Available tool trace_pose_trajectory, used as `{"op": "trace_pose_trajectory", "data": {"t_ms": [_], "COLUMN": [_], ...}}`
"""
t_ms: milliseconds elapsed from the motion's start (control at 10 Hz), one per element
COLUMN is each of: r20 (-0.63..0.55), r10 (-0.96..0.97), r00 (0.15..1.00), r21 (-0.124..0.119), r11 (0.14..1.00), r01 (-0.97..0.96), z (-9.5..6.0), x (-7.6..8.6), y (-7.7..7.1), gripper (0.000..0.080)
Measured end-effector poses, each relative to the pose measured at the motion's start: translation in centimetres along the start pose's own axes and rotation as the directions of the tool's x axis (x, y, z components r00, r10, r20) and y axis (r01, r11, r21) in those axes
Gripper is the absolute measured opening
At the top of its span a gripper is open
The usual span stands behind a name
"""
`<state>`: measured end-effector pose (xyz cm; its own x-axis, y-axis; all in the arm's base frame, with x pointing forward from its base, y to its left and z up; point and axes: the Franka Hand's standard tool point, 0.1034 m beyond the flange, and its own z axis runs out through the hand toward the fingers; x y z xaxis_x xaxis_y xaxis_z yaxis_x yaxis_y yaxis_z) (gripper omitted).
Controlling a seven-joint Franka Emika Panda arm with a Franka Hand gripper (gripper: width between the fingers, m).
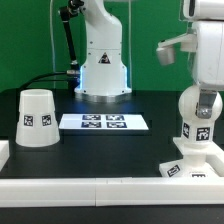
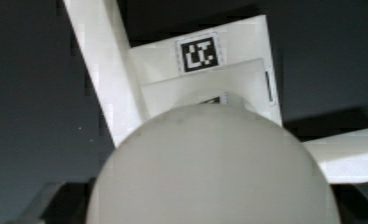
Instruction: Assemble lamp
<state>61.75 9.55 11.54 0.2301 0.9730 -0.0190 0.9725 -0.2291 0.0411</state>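
The white bulb (image 1: 196, 118) stands upright at the exterior view's right, its round head up and a tag on its stem. My gripper (image 1: 203, 100) comes down from above and is shut on the bulb's head. The bulb's lower end meets the low square base (image 1: 188, 166), which lies in the front right corner. I cannot tell whether it is seated. In the wrist view the bulb's round head (image 2: 207, 165) fills the foreground and my fingers show at both sides of it. The tagged base (image 2: 207, 75) shows beyond it. The cone shade (image 1: 35, 117) stands alone at the exterior view's left.
The marker board (image 1: 104, 122) lies flat in the middle of the black table. A white rail (image 1: 80, 183) runs along the front edge and shows in the wrist view (image 2: 97, 60). The arm's white pedestal (image 1: 102, 70) stands at the back.
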Motion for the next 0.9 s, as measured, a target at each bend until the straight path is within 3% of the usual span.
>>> {"op": "trace_pose_trajectory", "data": {"t_ms": [400,900], "r20": [-0.003,-0.013], "r10": [0.148,0.573], "r00": [0.989,0.820], "r21": [0.003,0.006], "r11": [0.989,0.820], "r01": [-0.148,-0.573], "z": [0.04,0.07], "x": [-0.19,-0.13], "y": [0.02,0.09], "gripper": [0.0577,0.0579]}}
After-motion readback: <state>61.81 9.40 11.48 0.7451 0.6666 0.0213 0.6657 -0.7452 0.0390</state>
